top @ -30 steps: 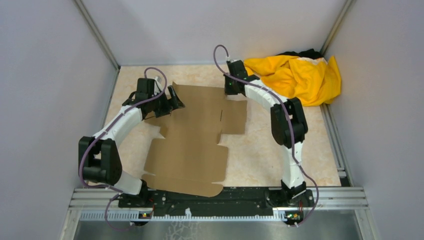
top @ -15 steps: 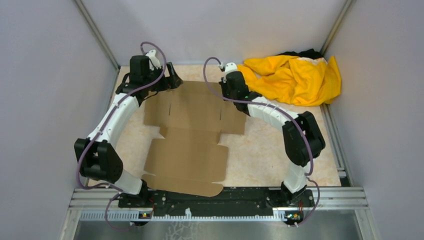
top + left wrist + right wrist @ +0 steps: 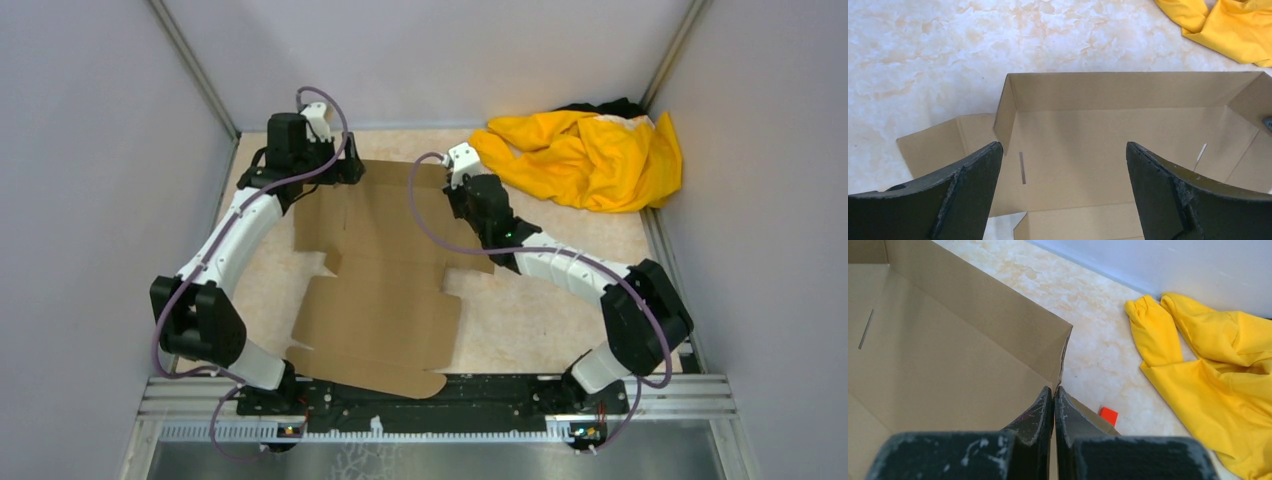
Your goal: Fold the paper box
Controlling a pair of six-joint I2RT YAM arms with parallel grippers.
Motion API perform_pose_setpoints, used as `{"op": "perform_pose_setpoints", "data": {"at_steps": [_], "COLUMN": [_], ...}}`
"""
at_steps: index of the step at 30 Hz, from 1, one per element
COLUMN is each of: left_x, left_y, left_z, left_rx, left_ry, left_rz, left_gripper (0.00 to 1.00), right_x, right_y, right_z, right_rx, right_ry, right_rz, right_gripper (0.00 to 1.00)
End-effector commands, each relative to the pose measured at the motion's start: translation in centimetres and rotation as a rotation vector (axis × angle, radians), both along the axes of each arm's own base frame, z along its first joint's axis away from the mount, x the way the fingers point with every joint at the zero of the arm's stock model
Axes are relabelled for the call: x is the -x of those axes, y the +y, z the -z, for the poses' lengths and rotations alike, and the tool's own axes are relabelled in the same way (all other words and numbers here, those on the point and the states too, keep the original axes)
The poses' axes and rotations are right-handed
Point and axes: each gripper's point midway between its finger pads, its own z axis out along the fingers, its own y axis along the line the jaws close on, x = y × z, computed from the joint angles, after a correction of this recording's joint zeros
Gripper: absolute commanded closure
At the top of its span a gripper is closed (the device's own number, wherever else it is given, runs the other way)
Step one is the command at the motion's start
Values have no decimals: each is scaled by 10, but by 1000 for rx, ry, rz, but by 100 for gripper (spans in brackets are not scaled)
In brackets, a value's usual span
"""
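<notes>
I see L claw [image 3: 1063, 146] released over brown corrugated cardboard box sheet [image 3: 1108, 125], far walls up; R claw [image 3: 1054, 389] clenched at its corner.

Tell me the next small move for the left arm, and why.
Probably shift the left gripper over the left side panel and start lifting it. The paper box has its far wall standing, end tab turned in, but that panel lies flat. The left gripper hangs open, holding nothing; the right gripper, shut, sits at the far right corner.
</notes>
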Motion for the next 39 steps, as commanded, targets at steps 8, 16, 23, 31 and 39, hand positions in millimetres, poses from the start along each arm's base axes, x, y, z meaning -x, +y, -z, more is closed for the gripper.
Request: {"op": "perform_pose_setpoints", "data": {"at_steps": [8,16,23,31,39], "left_x": [10,12,37,64,81], "left_y": [-51,-54,-66,-69,-68], "left_z": [-42,-63,-63,-50,-52], "left_rx": [153,61,231,402,494], "left_ry": [-96,-147,19,310,352], "left_rz": [226,290,266,108,30], "left_gripper": [2,1,2,2,2], "right_x": [54,75,88,100,115], "right_y": [11,3,-7,-6,-2], "right_z": [-35,-26,-19,-13,-7], "right_rx": [32,61,72,106,137], "right_ry": [-183,-178,-169,-173,-182], "right_rz": [-21,-25,-9,5,24], "right_gripper": [100,100,100,100,100]}}
